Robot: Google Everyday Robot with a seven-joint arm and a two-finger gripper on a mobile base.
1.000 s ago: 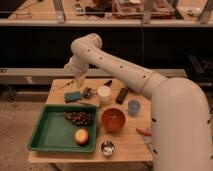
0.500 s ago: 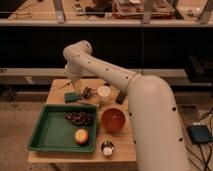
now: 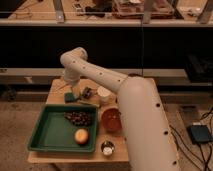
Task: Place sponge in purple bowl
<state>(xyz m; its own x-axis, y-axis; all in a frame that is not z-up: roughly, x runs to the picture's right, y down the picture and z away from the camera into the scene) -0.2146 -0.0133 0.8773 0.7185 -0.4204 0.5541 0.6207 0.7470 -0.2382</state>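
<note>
A green tray fills the left front of the tabletop. In the tray lie a dark bunch of grapes and, nearer the front, a round orange fruit. Just right of the tray stands an orange bowl. In front of that bowl, near the tabletop's front edge, is a small dish with something white in it. Behind the orange bowl stands a white cup, and a small dark thing lies left of the cup; what it is cannot be told.

The thick white arm rises from the lower right and crosses the whole right side of the tabletop, hiding what stands there. No purple bowl can be made out.

The sponge lies flat at the back left of the tabletop, just behind the tray's far rim. The arm bends at its elbow above this corner and drops down to the pincer, which hangs over or against the sponge's right end. Whether the pincer is open or closed, or has hold of the sponge, cannot be told.
</note>
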